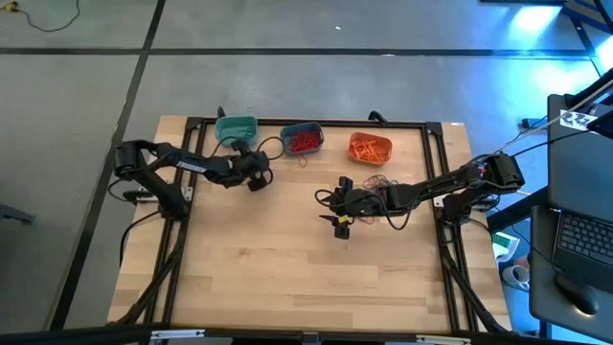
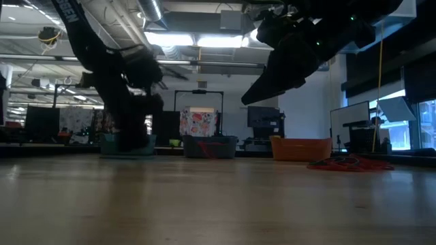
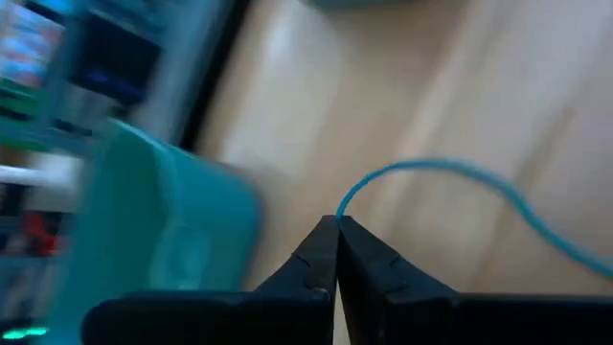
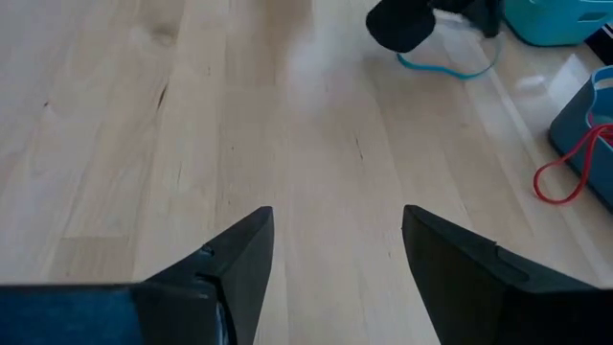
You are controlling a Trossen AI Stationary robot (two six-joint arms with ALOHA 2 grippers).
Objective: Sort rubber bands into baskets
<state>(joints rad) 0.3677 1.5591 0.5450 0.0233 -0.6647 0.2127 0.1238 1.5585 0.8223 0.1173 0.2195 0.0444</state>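
Three baskets on worktop (image 1: 287, 278): teal (image 1: 236, 127), slate blue (image 1: 302, 139), orange (image 1: 370, 148), left jaws (image 3: 335, 228) pinched on one blue band (image 3: 450, 182), right jaws (image 4: 335, 251) wide apart, empty.

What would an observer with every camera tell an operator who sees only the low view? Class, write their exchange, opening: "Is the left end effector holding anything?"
Observer: Yes, the left end effector is shut on a thin turquoise elastic rubber band.
Operator: Where is it?
Observer: Beside the teal rounded plastic basket, not over it.
Operator: And the right end effector?
Observer: The right end effector is open and empty, above the bare wooden table.
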